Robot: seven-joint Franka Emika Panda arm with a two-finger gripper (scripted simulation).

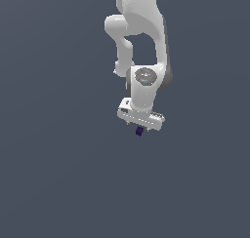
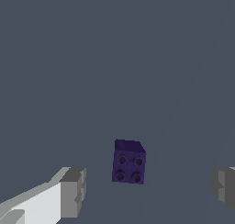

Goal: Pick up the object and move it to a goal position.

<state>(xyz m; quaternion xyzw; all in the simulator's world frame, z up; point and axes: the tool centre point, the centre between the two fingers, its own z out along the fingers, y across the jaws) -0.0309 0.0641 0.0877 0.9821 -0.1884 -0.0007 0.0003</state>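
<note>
The cube (image 1: 139,130) lies just below the end effector (image 1: 140,126) in the exterior view, and between its two spread fingers (image 2: 72,192) in the wrist view, touching neither.

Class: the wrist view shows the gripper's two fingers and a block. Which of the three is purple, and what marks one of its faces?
The small purple block lying between the two grey fingers. One face carries four round studs; the fingers are plain grey and apart from it.

Plain grey-blue surface (image 1: 58,173) beneath one small purple cube (image 2: 129,162).
</note>
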